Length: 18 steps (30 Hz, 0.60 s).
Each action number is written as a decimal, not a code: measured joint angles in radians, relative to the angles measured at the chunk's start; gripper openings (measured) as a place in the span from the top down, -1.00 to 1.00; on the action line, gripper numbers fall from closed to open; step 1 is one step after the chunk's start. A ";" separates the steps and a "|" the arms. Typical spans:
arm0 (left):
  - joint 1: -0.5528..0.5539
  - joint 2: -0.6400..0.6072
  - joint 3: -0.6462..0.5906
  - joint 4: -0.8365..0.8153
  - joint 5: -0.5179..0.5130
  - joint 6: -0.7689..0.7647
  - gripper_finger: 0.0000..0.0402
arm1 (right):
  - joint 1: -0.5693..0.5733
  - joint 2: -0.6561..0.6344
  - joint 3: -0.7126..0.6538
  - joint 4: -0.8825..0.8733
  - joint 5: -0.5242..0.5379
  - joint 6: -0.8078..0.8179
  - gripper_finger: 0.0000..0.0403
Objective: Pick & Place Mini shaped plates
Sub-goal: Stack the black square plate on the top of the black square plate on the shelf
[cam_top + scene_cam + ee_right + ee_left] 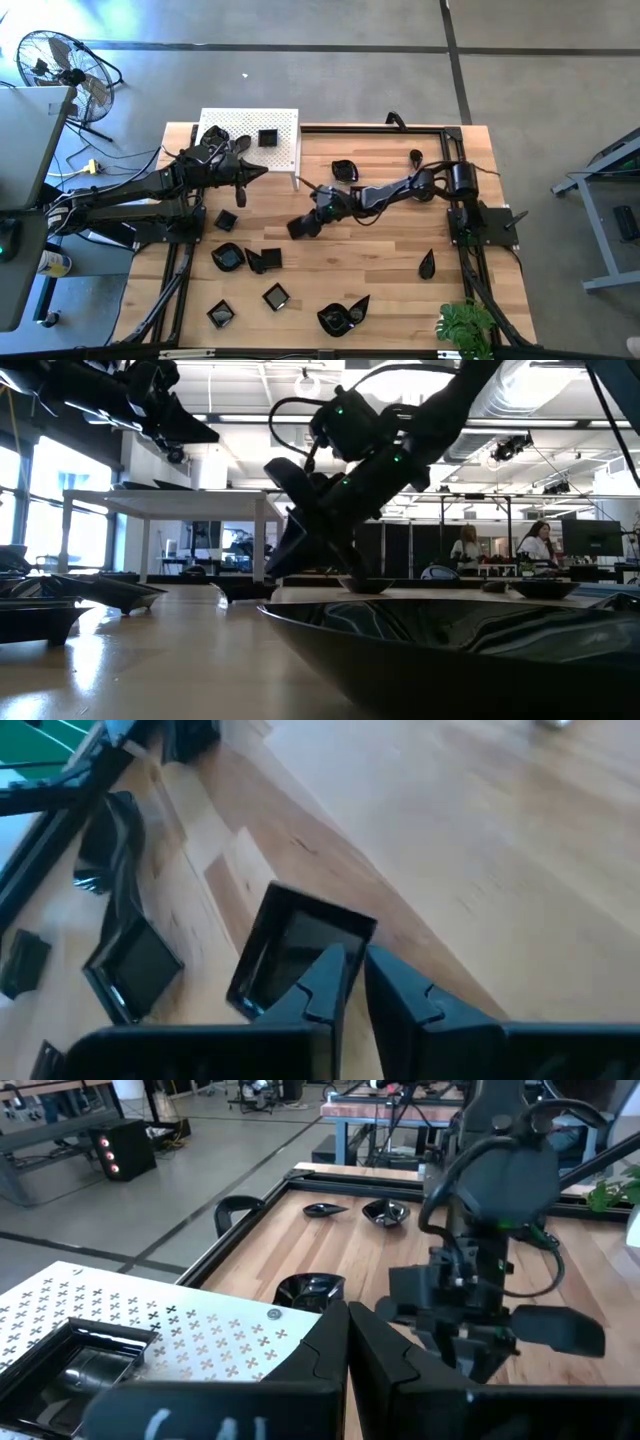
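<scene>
My right gripper [303,226] reaches out to the middle of the table and is shut on a small square black plate [290,935], which also shows in the low view [300,510]. My left gripper [258,172] waits shut and holds nothing, beside the white perforated stand [285,125]. A square plate [267,138] sits on the stand. Several more mini shaped plates lie flat on the wood near the front left [228,257], with others at the far side [345,170]. My right gripper pinches one side wall of the square plate [362,932], with one finger [330,970] inside the dish and the other outside. The fingers slant down from the table's right side. I cannot tell whether the plate touches the wood or lies flat on it.
A teardrop plate [427,265] lies at the right and a leaf plate [340,318] near the front edge. A black frame [380,128] borders the table, and a green plant [465,325] stands at the front right corner. Bare wood lies around the right gripper.
</scene>
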 joint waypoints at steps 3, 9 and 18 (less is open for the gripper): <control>0.000 0.000 0.000 -0.001 0.000 0.000 1.00 | 0.000 0.001 0.001 0.004 0.004 -0.003 0.77; 0.000 0.000 0.000 -0.001 0.000 -0.002 1.00 | 0.000 -0.017 0.001 0.000 0.005 -0.057 0.51; 0.000 0.000 0.000 -0.019 0.001 -0.040 1.00 | 0.000 -0.209 -0.055 -0.063 -0.016 -0.411 0.35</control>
